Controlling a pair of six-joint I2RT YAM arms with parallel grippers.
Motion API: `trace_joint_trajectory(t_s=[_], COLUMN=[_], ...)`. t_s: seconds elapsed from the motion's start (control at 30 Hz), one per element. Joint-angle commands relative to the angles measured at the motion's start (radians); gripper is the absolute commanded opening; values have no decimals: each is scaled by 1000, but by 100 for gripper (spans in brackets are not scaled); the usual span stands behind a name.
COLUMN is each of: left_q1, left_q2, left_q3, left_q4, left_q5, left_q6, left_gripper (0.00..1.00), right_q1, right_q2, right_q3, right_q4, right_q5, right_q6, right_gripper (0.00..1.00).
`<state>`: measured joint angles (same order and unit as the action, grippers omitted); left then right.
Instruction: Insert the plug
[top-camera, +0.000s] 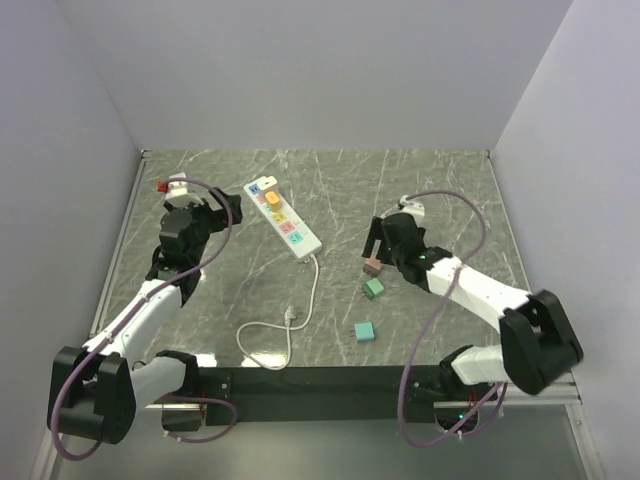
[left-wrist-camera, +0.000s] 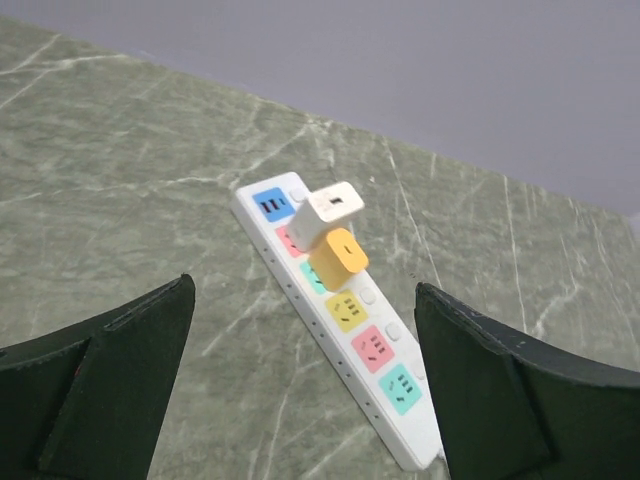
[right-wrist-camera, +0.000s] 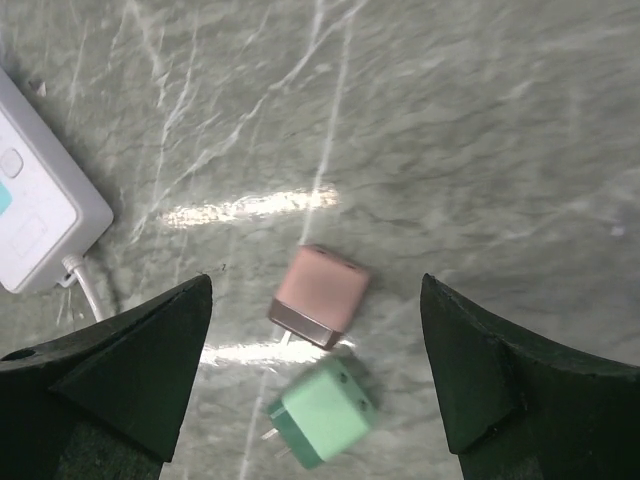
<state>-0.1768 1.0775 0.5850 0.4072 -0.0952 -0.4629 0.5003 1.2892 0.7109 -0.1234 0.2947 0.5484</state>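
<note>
A white power strip (top-camera: 283, 220) with coloured sockets lies slantwise at the back centre. A white plug (left-wrist-camera: 328, 212) and a yellow plug (left-wrist-camera: 338, 256) stand in sockets near its far end. My left gripper (top-camera: 232, 207) hovers open just left of the strip (left-wrist-camera: 372, 350), nothing between its fingers. On the right, a pink plug (right-wrist-camera: 320, 294) lies on its side with a green plug (right-wrist-camera: 322, 411) right below it. My right gripper (right-wrist-camera: 315, 290) is open above the pink plug (top-camera: 372, 267), one finger on either side, clear of it.
A teal plug (top-camera: 364, 331) lies loose nearer the front. The strip's white cord (top-camera: 300, 310) curls toward the near edge and ends in its own plug (top-camera: 292, 316). Grey walls close off the back and both sides of the marbled table (top-camera: 450, 190).
</note>
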Motion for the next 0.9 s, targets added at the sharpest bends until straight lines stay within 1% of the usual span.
trace_joint_trajectory(t_s=[0.0, 0.03, 0.13, 0.27, 0.47, 0.57, 0.63, 0.7, 0.77, 0.83, 0.87], left_q1=[-70, -84, -110, -118, -127, -142, -164, -184, -194, -210, -219], left_q2=[9, 13, 31, 48, 58, 55, 59, 68, 73, 79, 81], left_q3=[49, 56, 71, 78, 84, 76, 81, 85, 90, 93, 93], left_q4=[61, 59, 42, 48, 48, 67, 67, 64, 65, 68, 73], left_q5=[40, 8, -23, -20, -28, -3, -3, -12, -21, -27, -31], left_q6=[81, 93, 115, 116, 127, 150, 170, 181, 191, 202, 205], left_gripper=[98, 98, 98, 98, 98, 98, 98, 98, 98, 98, 98], right_q1=[35, 40, 52, 64, 66, 64, 66, 64, 66, 66, 66], right_q2=[100, 123, 188, 211, 255, 281, 294, 308, 320, 323, 332], right_q3=[88, 100, 145, 156, 162, 180, 185, 186, 185, 176, 174], right_q4=[-12, -18, -61, -105, -113, -119, -122, -114, -104, -87, -75], right_q5=[11, 11, 17, 23, 23, 34, 43, 46, 50, 46, 38], right_q6=[88, 94, 123, 153, 185, 188, 188, 188, 188, 188, 188], right_gripper=[91, 91, 91, 91, 91, 90, 88, 84, 79, 75, 71])
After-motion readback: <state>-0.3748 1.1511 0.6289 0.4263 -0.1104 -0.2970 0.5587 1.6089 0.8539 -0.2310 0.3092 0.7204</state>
